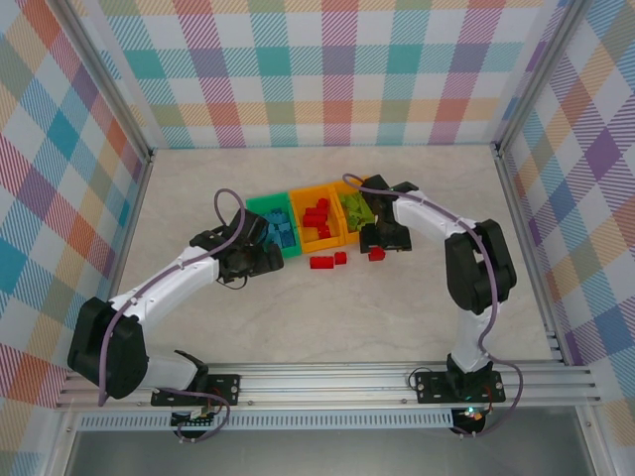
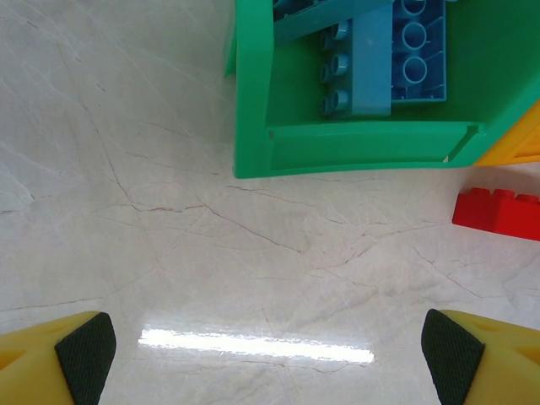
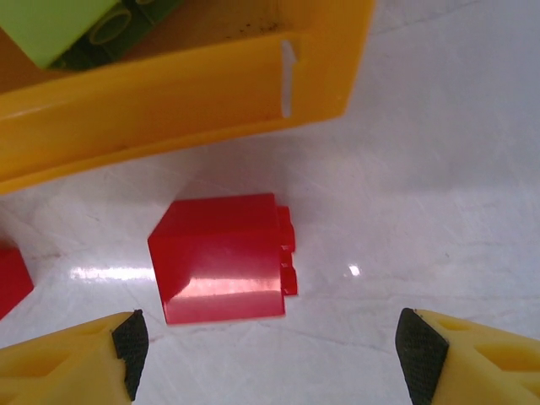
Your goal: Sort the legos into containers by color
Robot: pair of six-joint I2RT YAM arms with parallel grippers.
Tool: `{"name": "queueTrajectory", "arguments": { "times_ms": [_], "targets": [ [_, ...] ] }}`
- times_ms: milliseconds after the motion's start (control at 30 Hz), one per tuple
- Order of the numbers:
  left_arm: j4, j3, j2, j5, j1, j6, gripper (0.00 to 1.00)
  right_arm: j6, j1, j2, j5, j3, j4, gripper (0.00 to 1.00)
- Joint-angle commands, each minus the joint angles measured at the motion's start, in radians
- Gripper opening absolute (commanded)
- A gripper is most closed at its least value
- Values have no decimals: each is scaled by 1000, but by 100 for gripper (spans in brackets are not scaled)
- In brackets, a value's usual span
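Red brick (image 3: 221, 257): just ahead of right gripper (image 3: 274, 348), studs sideways; jaws parted, nothing grasped. Left gripper (image 2: 270, 359): spread, empty, farther off.

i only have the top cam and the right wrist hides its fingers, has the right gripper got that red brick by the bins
Observer: No. The right gripper is open, and the red brick lies on the table just ahead of its fingertips, ungripped.
Operator: is it upright
Observer: No, it lies on its side with its studs pointing sideways, clear of the orange bin.
Operator: left gripper holding anything
Observer: No. The left gripper is open over bare table, short of the green bin.
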Motion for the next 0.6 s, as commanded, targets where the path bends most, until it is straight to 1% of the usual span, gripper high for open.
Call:
{"name": "queueTrajectory", "arguments": {
  "times_ms": [0,100,167,200,333,400,433,567],
  "targets": [
    [-2,15,5,-29,-4,-11,96,-24,1,56,-27,49,19,79],
    [-7,15,6,-34,-4,-13,96,-25,1,97,-33,72,17,78],
    [-8,15,8,-37,-4,-11,96,-25,1,115,-36,84,15,74],
    [-10,15,8,-38,-4,-12,96,-24,1,122,-39,89,15,71],
    [-10,19,10,-46,-4,-13,96,-18,1,116,-37,80,11,49],
    [-10,21,14,-48,-4,-12,97,-8,1,103,-34,66,5,41],
    [-10,22,16,-48,-4,-10,97,-2,3,90,-35,60,-2,38],
    [-11,34,30,-52,-4,-2,97,19,20,30,-36,35,-22,36]
  ]
}}
